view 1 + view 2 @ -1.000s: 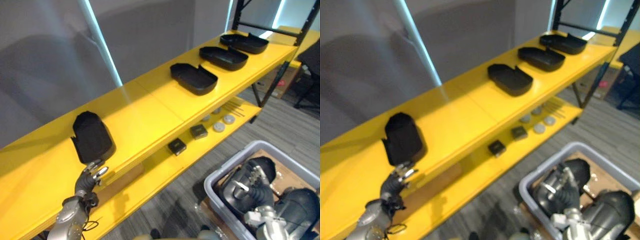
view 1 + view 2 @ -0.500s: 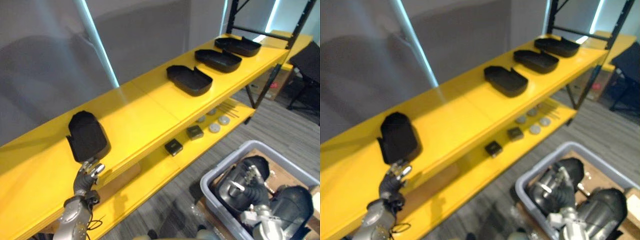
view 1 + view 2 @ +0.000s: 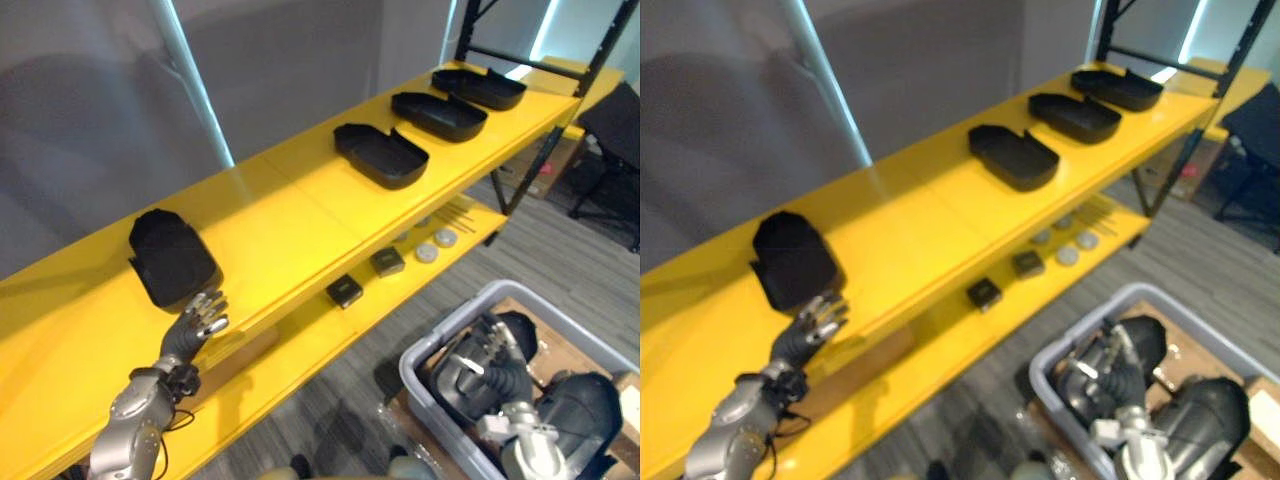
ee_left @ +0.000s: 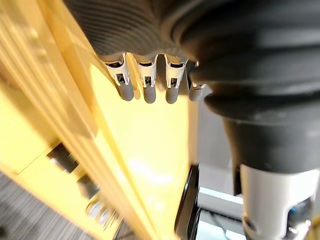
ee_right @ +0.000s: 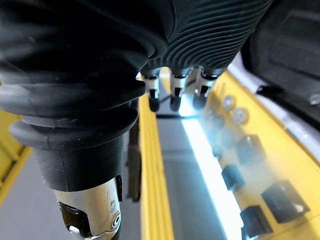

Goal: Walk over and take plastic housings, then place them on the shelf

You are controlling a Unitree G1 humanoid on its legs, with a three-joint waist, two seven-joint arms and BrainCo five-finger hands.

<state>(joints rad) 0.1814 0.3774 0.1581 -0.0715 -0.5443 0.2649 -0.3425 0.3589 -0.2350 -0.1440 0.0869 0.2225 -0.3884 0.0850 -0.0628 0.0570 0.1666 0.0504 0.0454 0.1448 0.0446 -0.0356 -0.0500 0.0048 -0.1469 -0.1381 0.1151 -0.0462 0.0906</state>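
The nearest of 4 plastic housings [image 3: 172, 262] on the shelf [image 3: 290, 215], just past the spread, empty fingers [image 3: 213, 305] of the left hand [image 3: 195, 330], could be nudged if brushed; the right hand [image 3: 503, 378], below the shelf, is open and empty.

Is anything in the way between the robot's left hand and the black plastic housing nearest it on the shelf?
Nothing visible. The open left hand is right beside the housing, with only bare yellow shelf between.

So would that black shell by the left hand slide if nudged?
Probably. The housing looks like a thin moulded shell, so it is likely light yet stiff. It lies flat on the smooth yellow shelf, so it should slide rather than tip.
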